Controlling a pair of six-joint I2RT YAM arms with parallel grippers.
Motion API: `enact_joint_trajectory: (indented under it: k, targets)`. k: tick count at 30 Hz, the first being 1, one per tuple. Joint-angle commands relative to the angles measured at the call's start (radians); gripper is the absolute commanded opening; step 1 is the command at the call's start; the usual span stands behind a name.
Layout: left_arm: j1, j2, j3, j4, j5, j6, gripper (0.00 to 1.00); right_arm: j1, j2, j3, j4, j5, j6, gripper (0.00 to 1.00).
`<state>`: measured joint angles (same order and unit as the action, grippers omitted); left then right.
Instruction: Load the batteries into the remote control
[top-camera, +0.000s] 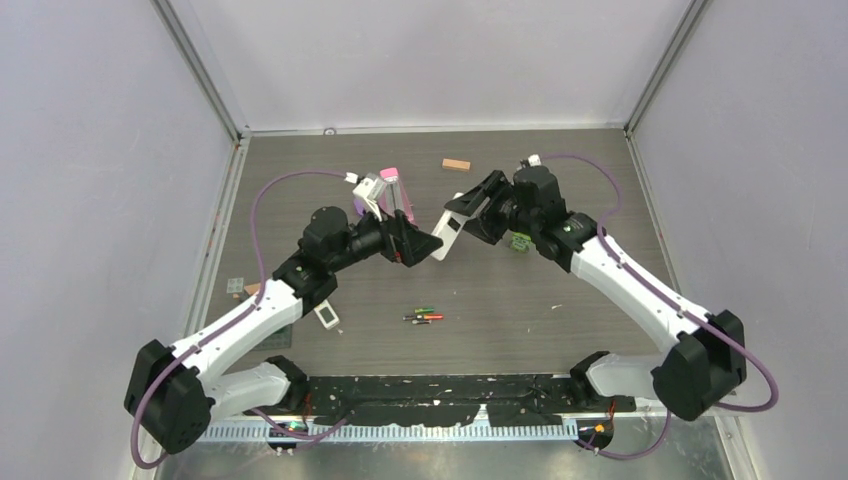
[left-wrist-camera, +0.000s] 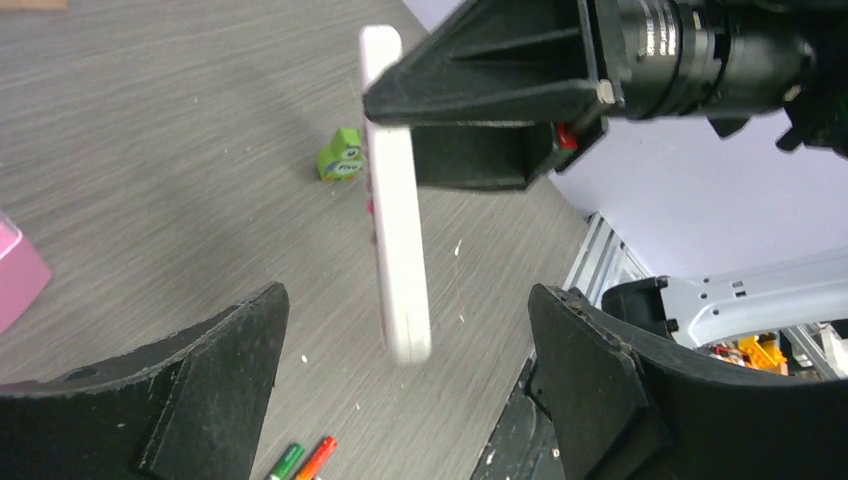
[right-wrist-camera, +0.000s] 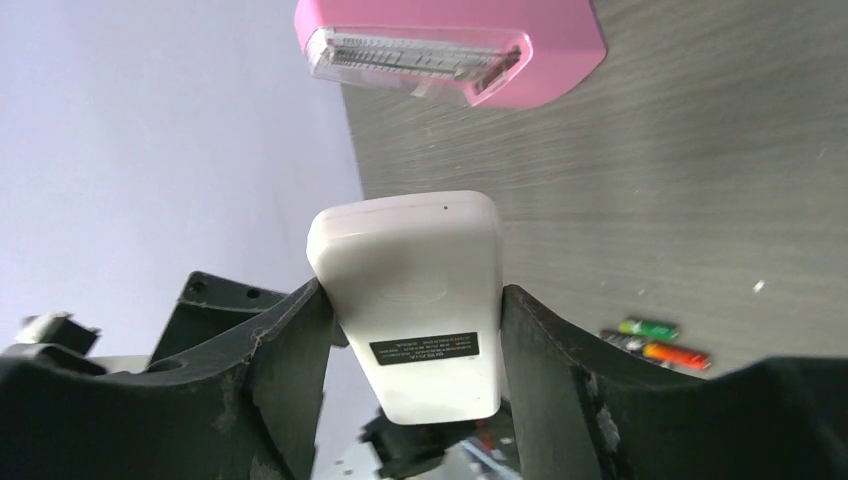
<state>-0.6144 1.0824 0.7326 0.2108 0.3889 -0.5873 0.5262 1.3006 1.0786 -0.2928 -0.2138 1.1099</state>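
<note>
Top view: your right jaws are clamped on the white remote (top-camera: 447, 237), holding it up off the surface (top-camera: 560, 180) around the middle. The batteries (top-camera: 424, 317) are lying on the surface, closer to the arm bases.

Left wrist: your left jaws are spread wide, one finger on either side of the remote's free end, not touching it.

Right wrist: the remote's pinched by its long sides, label facing the camera, with a pink object (right-wrist-camera: 450, 45) lying beyond it.

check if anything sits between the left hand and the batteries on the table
Nothing visible does. The batteries lie on bare table, toward the near edge from the open left hand. The white remote, clamped in the right hand, hangs ahead of the left hand, not toward the batteries.
</note>
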Motion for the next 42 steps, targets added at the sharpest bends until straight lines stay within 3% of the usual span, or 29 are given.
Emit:
enact_joint_trajectory:
  k: [1, 8, 13, 22, 27, 28, 31, 35, 38, 42]
  targets:
    - [-0.025, 0.041, 0.025, 0.170, -0.093, -0.060, 0.88, 0.024, -0.112, -0.073, 0.076, 0.067, 0.341, 0.52]
    - [-0.055, 0.066, 0.010, 0.237, -0.183, -0.087, 0.80, 0.040, -0.131, -0.082, 0.083, 0.048, 0.490, 0.52]
    - [-0.092, 0.078, 0.009, 0.260, -0.210, -0.083, 0.69, 0.063, -0.128, -0.096, 0.086, 0.042, 0.594, 0.51]
    - [-0.125, 0.085, -0.011, 0.269, -0.309, -0.088, 0.34, 0.106, -0.101, -0.116, 0.158, 0.026, 0.700, 0.50]
    - [-0.125, 0.084, -0.011, 0.248, -0.321, -0.102, 0.06, 0.110, -0.104, -0.121, 0.167, 0.030, 0.697, 0.57]
    - [-0.125, 0.082, -0.007, 0.236, -0.321, -0.103, 0.00, 0.108, -0.106, -0.121, 0.168, 0.032, 0.676, 0.60]
    - [-0.124, 0.062, 0.017, 0.161, -0.317, -0.089, 0.00, 0.108, -0.110, -0.106, 0.164, 0.038, 0.522, 0.82]
    - [-0.092, 0.006, 0.040, 0.039, -0.253, -0.069, 0.00, 0.086, -0.111, -0.099, 0.150, 0.004, 0.364, 0.98]
    - [-0.017, -0.040, 0.054, -0.045, -0.124, -0.098, 0.00, 0.052, -0.105, -0.116, 0.266, -0.091, 0.222, 0.98]
    - [0.101, -0.075, 0.105, -0.216, 0.074, -0.138, 0.00, 0.024, -0.070, -0.082, 0.258, -0.207, -0.070, 0.97]
